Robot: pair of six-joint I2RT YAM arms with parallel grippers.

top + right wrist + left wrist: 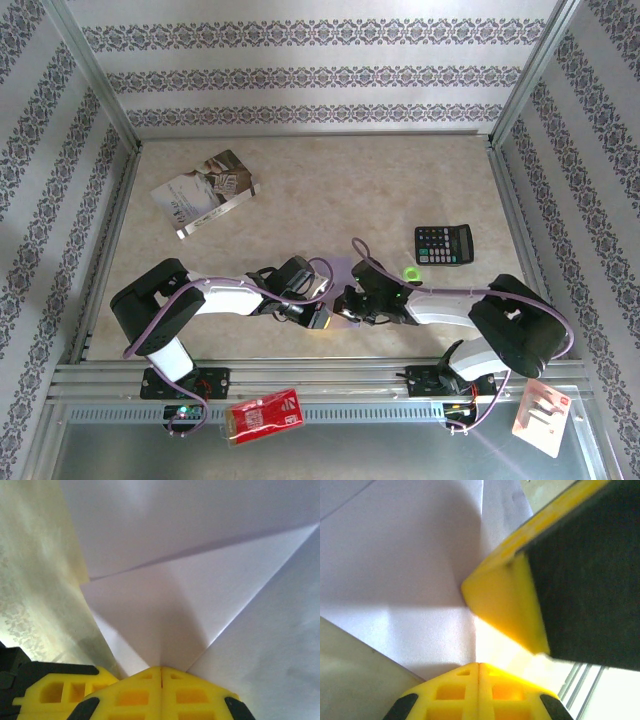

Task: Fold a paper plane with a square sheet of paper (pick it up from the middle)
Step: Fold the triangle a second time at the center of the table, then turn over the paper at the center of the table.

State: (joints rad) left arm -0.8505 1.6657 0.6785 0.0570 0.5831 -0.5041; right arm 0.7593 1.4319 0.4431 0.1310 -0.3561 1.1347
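Left gripper (479,666) pinched shut on square sheet of paper (395,560); right gripper (161,669) clamps a creased fold likewise. Sheet sits between both arms, low over table (400,190). Likely light, limp, tear-prone: hold close to creases, gently.

The table (330,190) lies bare across the middle of its far side. A booklet (205,190) blocks the far left, a calculator (444,244) the right. The left gripper (320,316) and right gripper (348,305), pinching the square sheet of paper (338,270), crowd the near centre.
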